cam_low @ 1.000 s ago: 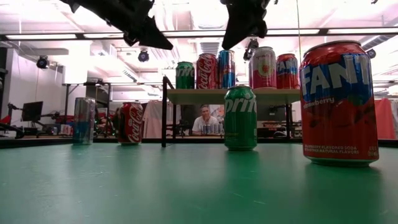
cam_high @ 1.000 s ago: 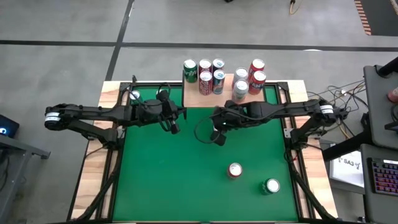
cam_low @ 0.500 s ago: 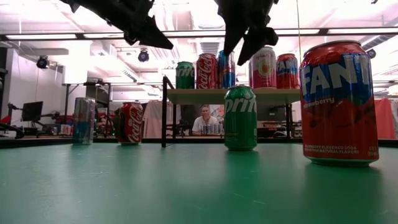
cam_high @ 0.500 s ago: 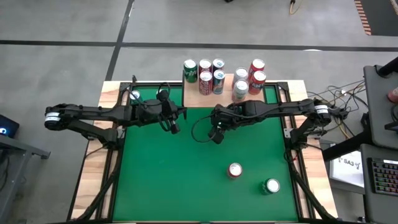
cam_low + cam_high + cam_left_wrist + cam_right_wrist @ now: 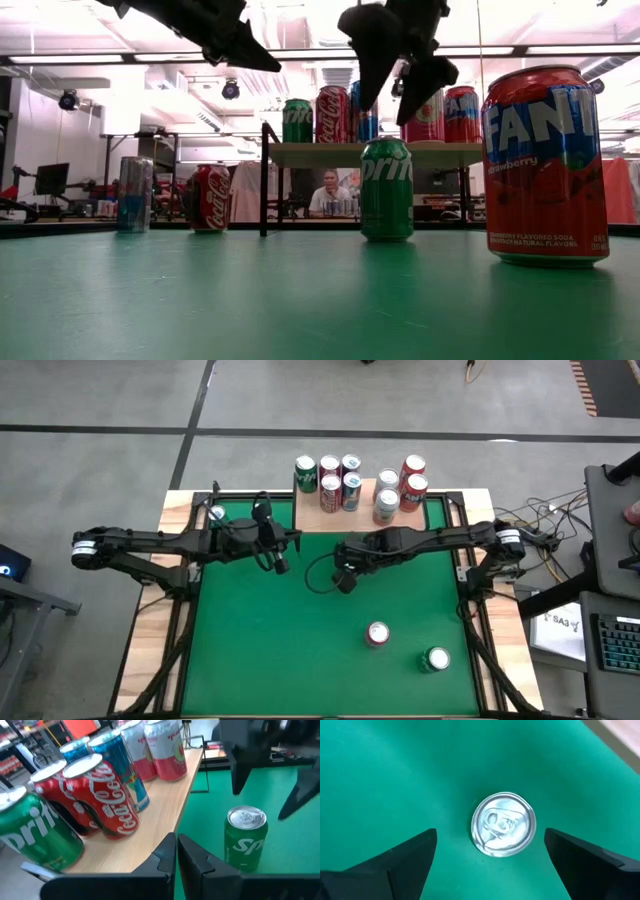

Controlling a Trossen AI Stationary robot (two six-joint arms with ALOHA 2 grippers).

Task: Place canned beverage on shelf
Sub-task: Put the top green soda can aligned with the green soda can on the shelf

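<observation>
Sprite can (image 5: 386, 188): a green aluminium cylinder with a silver pull-tab lid (image 5: 503, 824), upright on the green felt (image 5: 260, 650), just in front of the shelf (image 5: 310, 517) and apart from it.

Nearest the low camera stands a Fanta can (image 5: 545, 165), red and blue, glossy, its right side close to the picture's edge. In the high view it shows as a red-rimmed lid, with a green-rimmed can (image 5: 436, 658) near it toward the table's front right corner.

The right gripper (image 5: 387, 97) hangs above the Sprite can, pointing steeply down at a tilt, its two dark fingers spread wide on either side of the lid and touching nothing. In the high view this gripper hides the can entirely.

The left gripper (image 5: 282, 565) hovers over the felt near the shelf's left front corner, fingers pressed together and empty; its arm reaches in level from the left.

The shelf is a pale wooden board on thin black legs at the table's far edge. Nine cans (image 5: 351, 485) stand upright on it in two clusters: Sprite, Coca-Cola, blue, and pink-and-white designs. Some labels are too small to read.

Beyond, under the board, a seated person (image 5: 328, 192) is partly visible.
</observation>
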